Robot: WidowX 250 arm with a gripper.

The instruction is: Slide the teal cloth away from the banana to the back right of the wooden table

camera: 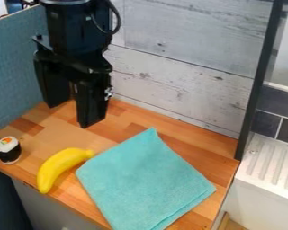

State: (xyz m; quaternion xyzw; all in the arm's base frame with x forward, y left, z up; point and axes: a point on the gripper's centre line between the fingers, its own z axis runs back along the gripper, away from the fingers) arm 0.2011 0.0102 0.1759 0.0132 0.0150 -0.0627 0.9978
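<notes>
One black two-finger robot gripper (68, 116), pointing downward at upper left, over the rear left part of a wooden counter (128, 119) with a light and dark brown block pattern. Two black fingers (91, 108), spread apart with a visible gap between. Holds nothing.

Toward the front from there, one curved yellow banana (59, 168), lying on the counter, with one end toward the front edge and the other right beside a cloth; cannot tell whether touching it. To the right, that one folded turquoise cloth (143, 179), flat on the wood, with one corner toward the back wall. To the left of the banana, well apart from it, one small toy sushi roll (9, 150), standing upright near the counter's left front edge, with a black side and a white top bearing orange and green. In all, three loose objects.

Farther out, one whitish wood-plank wall (176, 76) behind, one blue-grey panel (11, 76) at left, and one black upright post (258, 81) at right. Beyond the post, dark grey tiles (265, 126) above one white ribbed drainboard (272, 164).
</notes>
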